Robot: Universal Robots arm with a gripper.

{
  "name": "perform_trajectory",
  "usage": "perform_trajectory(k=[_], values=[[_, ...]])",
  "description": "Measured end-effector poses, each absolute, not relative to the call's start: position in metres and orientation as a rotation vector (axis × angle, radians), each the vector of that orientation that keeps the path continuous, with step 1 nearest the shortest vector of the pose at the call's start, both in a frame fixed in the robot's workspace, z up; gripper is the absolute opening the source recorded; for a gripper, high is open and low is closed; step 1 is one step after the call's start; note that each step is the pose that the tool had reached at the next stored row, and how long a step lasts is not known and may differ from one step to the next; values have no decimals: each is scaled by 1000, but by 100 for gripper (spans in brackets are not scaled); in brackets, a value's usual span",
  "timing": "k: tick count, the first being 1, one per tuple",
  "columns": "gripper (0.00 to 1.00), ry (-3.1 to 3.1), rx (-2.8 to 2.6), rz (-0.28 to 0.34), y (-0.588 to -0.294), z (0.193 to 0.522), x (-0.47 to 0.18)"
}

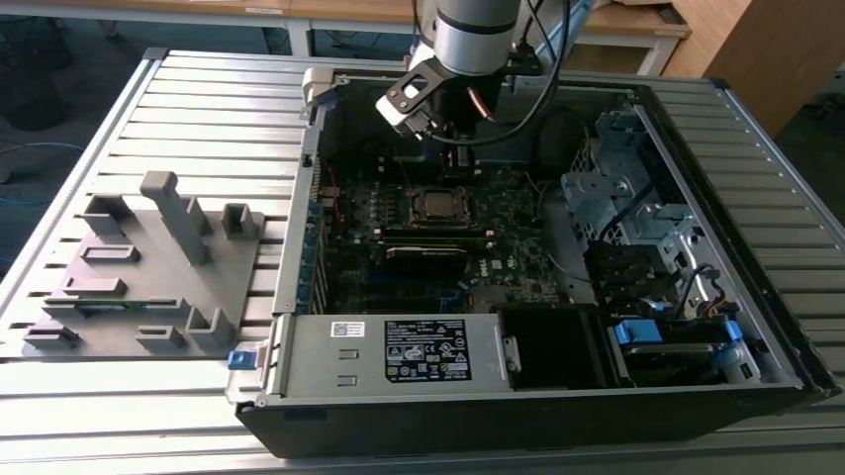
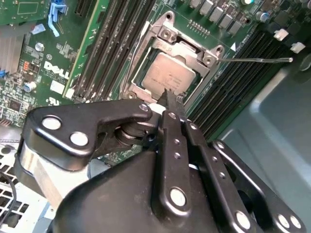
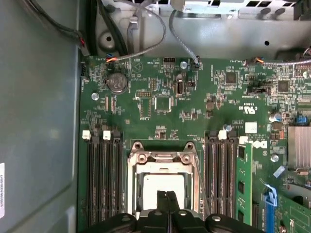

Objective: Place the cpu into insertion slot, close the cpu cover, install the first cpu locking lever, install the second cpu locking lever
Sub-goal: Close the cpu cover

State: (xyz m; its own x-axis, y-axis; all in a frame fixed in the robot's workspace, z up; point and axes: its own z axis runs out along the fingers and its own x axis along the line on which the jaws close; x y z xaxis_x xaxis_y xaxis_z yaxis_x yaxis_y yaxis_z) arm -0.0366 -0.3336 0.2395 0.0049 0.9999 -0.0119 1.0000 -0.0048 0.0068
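We find the gripper (image 2: 168, 99) clenched and empty, tips just over the cpu (image 2: 167, 73), which sits in the slot (image 3: 138, 189) beneath, cover (image 2: 192, 48) apparently down. Risk: descending tips would scratch the cpu.

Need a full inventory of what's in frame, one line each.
table: 1, grey slatted, under everything
fixture: 1, grey, exterior view's left of case
case: 1, black, open, on table
motherboard: 1, green, inside case
cpu: 1, silver-grey, mid-motherboard
cover: 1, dark silver, framing cpu
levers: 2, thin metal, beside cover
memory slots: two banks, black, flanking cpu
coin cell: 1, silver, on motherboard
arm: 1, silver, above case
end effector: 1, black, shut, just over cpu
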Motion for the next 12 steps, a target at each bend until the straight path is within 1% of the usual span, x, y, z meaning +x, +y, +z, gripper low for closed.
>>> perform_trajectory(k=[6,12], values=[[10,2218,2207,-6,-334,239,-37],[10,2329,2089,-5,-334,239,-37]])
